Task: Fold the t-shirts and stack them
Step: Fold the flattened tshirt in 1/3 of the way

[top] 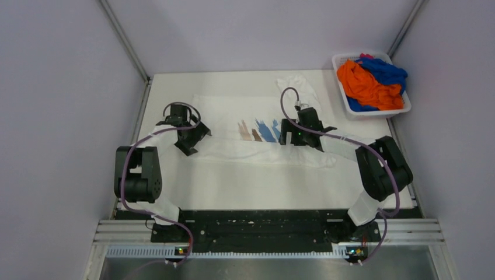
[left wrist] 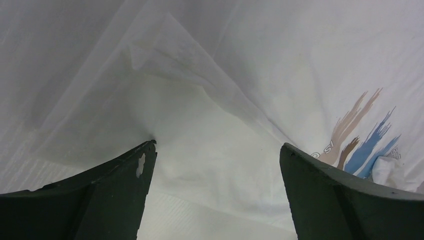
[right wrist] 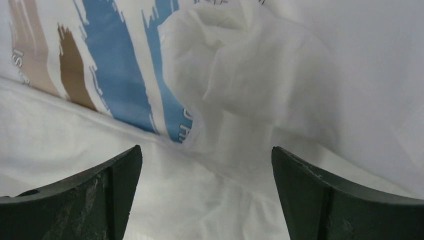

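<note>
Looking down on a white t-shirt [top: 233,140] spread over the tabletop [top: 262,186], centre of the overhead frame, long axis running left to right. Soft, thin cloth, rumpled along the lower edge, with slanted blue and brown brush strokes [top: 260,129] near the middle.

Left fingers [left wrist: 90,195] spread wide over the shirt's left end, clamping nothing; between them in the wrist view, just smooth white cloth and a creased flap. Right fingers [right wrist: 340,200] likewise parted and empty, just right of the print, above a bunched, puckered lump of fabric [right wrist: 240,65].

So: cloth straight below both pairs, each arm nearest its own end. Probably lining up a pinch at the two ends for a fold across that long axis, though only a guess.

Over at the upper right, a white plastic basket [top: 373,114] holding the rest: orange t-shirt [top: 365,84] on top, blue t-shirt [top: 385,70] behind, a sliver of pink-red t-shirt [top: 366,56] at the far rim. The white shirt's lower side already folded over, nothing stacked yet, by the look of it.
</note>
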`<action>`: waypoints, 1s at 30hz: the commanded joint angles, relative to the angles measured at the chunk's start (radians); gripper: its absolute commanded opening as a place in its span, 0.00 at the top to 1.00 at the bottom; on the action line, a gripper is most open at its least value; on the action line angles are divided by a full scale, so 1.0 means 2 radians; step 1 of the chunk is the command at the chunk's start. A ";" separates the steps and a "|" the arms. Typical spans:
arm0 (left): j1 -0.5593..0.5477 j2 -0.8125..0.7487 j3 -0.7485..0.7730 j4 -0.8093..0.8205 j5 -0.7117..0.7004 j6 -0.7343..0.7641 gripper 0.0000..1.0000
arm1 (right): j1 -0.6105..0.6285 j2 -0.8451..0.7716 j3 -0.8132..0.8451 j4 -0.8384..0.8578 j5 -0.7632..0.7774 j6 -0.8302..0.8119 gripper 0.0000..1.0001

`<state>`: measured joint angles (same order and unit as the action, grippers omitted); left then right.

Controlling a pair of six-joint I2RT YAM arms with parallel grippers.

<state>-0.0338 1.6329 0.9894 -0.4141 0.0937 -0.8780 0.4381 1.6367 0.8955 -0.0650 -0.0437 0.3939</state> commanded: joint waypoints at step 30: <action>-0.012 -0.038 0.019 0.004 -0.032 0.022 0.02 | 0.001 -0.044 0.012 0.019 0.122 0.089 0.01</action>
<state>-0.0406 1.5749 0.9810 -0.4477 0.0284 -0.8349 0.3477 1.6119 1.0126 0.0204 0.2184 0.4862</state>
